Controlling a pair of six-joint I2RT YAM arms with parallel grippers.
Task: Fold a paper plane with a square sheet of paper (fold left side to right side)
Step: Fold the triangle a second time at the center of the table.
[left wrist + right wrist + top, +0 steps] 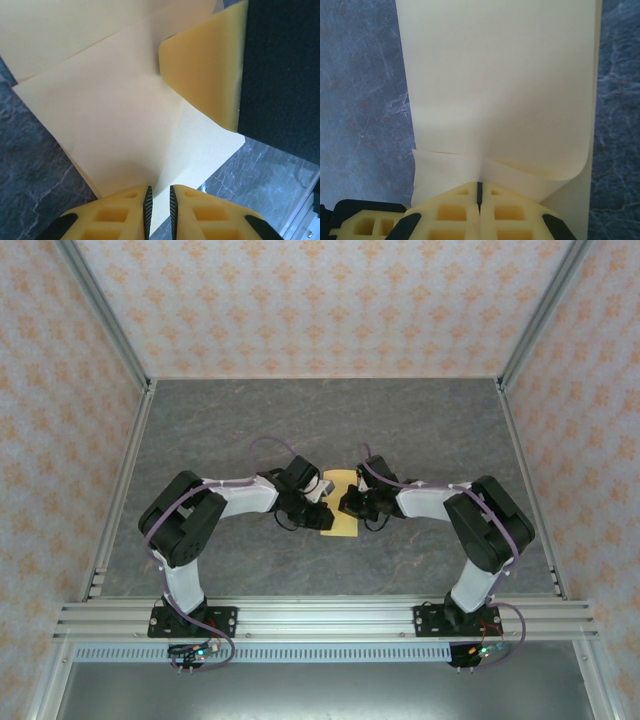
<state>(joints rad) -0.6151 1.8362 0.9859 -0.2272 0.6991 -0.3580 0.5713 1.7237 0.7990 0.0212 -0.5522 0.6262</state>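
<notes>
Start close to you. Your right gripper point(480, 192) has its fingers pressed tight together. The paper point(495, 90) bends up into the seam between them, so it looks pinched there. Keep that pinch soft and low. If you lift, the loose top flap may curl more and the fold may go crooked.

Your left gripper point(159, 202) sits just beside it, facing it. Its fingers are almost together, with a thin gap. I cannot tell if paper is caught in that gap. Make sure before you pull.

The paper lies on the dark table point(365, 100), in the middle, between both grippers. It is already part folded, one layer over another. The top layer's side edge rolls up a bit.

Now look at the far part. Line the moving edge up with the edge under it, all the way to the far end. Move slowly, and only from side to side. Then press along the fold, from near to far, to make it sharp.
</notes>
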